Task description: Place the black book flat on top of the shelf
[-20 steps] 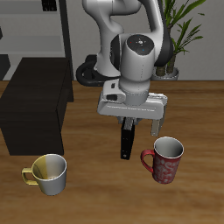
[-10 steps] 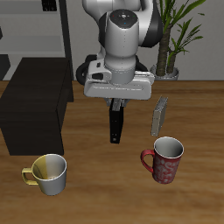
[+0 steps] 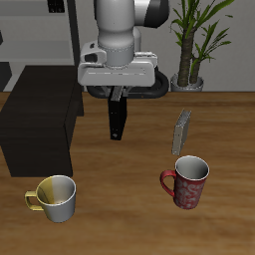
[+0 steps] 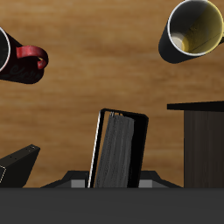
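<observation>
Book [image 3: 118,120] is higher and closer to the shelf [image 3: 40,115] than 0.5 s ago, when it hung lower, nearer the red mug [image 3: 185,181]. Carry phase is well underway; placing is not yet done. Gripper [image 3: 118,92] is clamped on the book's upper end, and the book hangs upright in the air, clear of the table [image 3: 219,129]. Shelf sits at 9 o'clock from the book, near, not touching. Arm is raised, wrist pointing straight down. Book needs no turning flat, by my judgement. Grey book [image 3: 181,130] stands at 3 o'clock.
</observation>
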Controlling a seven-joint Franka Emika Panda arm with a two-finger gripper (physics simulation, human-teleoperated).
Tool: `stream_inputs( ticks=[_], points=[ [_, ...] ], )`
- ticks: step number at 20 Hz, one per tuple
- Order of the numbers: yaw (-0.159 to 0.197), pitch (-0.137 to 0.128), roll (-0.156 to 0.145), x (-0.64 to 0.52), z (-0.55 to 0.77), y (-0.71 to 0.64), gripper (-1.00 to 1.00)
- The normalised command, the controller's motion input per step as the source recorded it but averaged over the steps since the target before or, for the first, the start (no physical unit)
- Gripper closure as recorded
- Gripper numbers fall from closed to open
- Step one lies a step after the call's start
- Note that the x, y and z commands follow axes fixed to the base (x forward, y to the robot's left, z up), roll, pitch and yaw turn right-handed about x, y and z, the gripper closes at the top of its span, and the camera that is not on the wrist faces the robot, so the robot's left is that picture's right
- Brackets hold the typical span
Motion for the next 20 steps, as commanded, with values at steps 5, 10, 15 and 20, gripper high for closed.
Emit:
stream_inputs(
  ticks=[5,10,15,20],
  points=[
    [0.016,-0.005,0.050,-0.15,0.41,-0.26,1.00],
    [-0.040,-0.003,0.021,-0.11,0.32,-0.26,1.00],
    [-0.011,-0.024,-0.013,-0.07,0.33,-0.29,1.00],
    [0.147,-0.154,-0.209,-0.12,0.38,-0.03,1.00]
  ],
)
